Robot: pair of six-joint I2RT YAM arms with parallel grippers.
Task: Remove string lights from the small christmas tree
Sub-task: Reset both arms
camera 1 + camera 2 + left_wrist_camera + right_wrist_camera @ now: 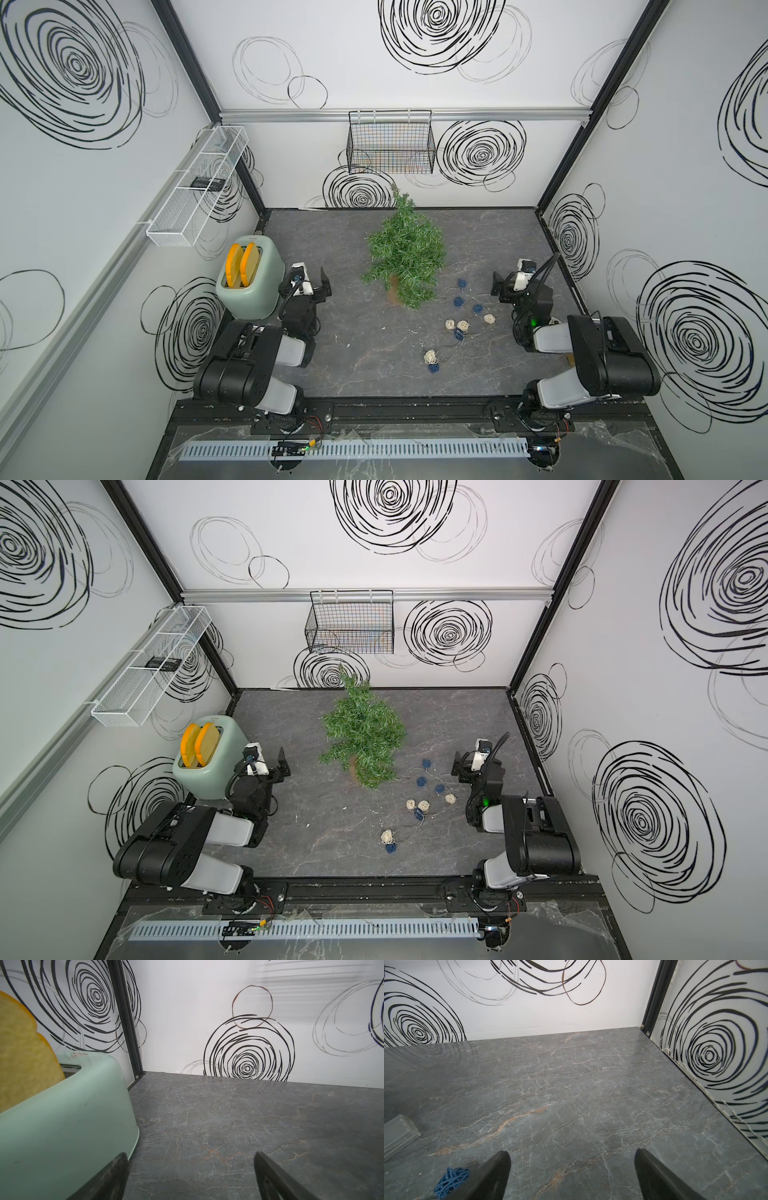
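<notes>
Grey marbled tabletop [374,353] fills the floor of the cell, boxed in by white walls [291,54] scrawled with black spirals and framed by dark corner posts. Up on the back wall hangs a black wire basket [390,145]; on the left wall, a white mesh shelf [195,191].

Mid-table stands the small christmas tree [405,257] on its brown base, green branches bare of any balls in both top views [361,733]. And the string lights [462,326]? Down on the marble, sprawled to the right of the tree and in front of it, cream and dark blue balls strung along a thin wire, apart from the branches [424,805].

Left side now: a mint toaster [249,286] with two orange slices [241,266] poking out. Just beside it hovers the left gripper [190,1165], jaws spread wide, nothing between them. Across the table, the right gripper [573,1158] is likewise gaping and empty over bare marble, with one blue ball [450,1178] lying just beside its finger [496,1169].
</notes>
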